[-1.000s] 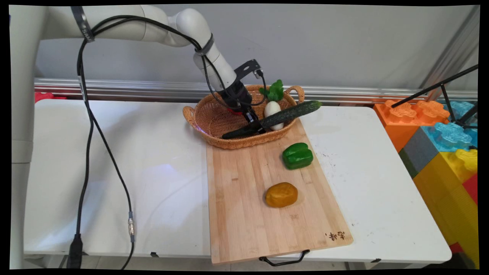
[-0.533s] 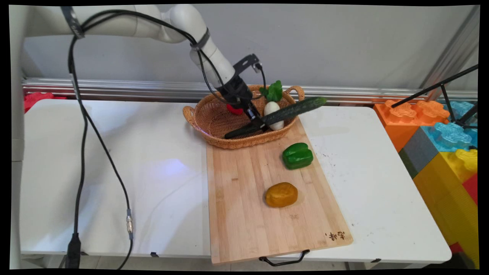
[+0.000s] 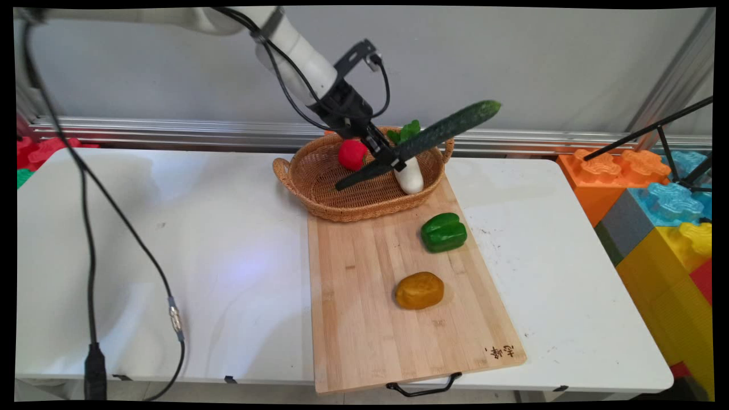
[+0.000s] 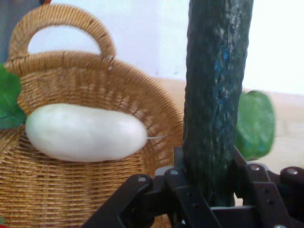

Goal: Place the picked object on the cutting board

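Main view: near the upper middle of the frame, the black gripper (image 3: 389,161) is clamped on a long dark green cucumber (image 3: 424,140), held clear of the wicker basket (image 3: 302,188) below it. The cucumber slants from lower left to upper right, its upper tip out past the basket's right handle. Inside the basket lie a red round vegetable (image 3: 352,154) to the left of the gripper and a white radish (image 3: 411,177) with green leaves just to its right. The basket's near edge rests on the top end of a wooden cutting board (image 3: 364,319). On the board, a green bell pepper (image 3: 443,232) sits near the right edge, and a brownish potato (image 3: 420,290) lies lower, near the middle.

Hand view: the gripper (image 4: 209,187) grips the cucumber (image 4: 216,95), which rises to the top edge. Left of it, the radish (image 4: 85,132) lies across the basket (image 4: 61,61). The bell pepper (image 4: 255,124) shows to the right, blurred.
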Motion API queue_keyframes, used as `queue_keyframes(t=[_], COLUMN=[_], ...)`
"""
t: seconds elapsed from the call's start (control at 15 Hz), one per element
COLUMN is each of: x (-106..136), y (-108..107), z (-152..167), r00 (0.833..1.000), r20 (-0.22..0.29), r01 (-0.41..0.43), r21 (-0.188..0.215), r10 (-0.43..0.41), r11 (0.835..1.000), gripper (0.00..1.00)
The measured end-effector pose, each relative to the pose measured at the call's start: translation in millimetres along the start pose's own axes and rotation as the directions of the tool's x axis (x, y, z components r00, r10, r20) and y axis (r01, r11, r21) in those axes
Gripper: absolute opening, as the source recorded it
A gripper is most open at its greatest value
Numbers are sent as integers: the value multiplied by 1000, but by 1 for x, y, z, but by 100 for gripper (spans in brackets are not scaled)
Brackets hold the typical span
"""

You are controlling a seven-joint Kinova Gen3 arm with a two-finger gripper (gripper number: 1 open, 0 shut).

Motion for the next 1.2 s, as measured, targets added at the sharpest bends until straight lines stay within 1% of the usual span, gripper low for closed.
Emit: queue_keyframes(t=[0.13,0.27,0.33,0.53,0.67,0.8,1.0,1.2], x=[3,4,4,0,-4,-9,-21,-36], y=[29,61,76,114,134,149,161,173], z=[-18,-35,-44,-61,-68,-71,-71,-67], r00=[1000,1000,1000,1000,999,999,997,994], r20=[-14,-12,-7,14,28,43,69,97], r01=[-6,-11,-11,3,14,23,25,28], r21=[12,33,49,78,93,111,140,136], r10=[6,12,12,-4,-17,-28,-35,-41], r11=[1000,999,999,997,996,994,990,990], gripper=[0,0,0,0,0,0,0,0])
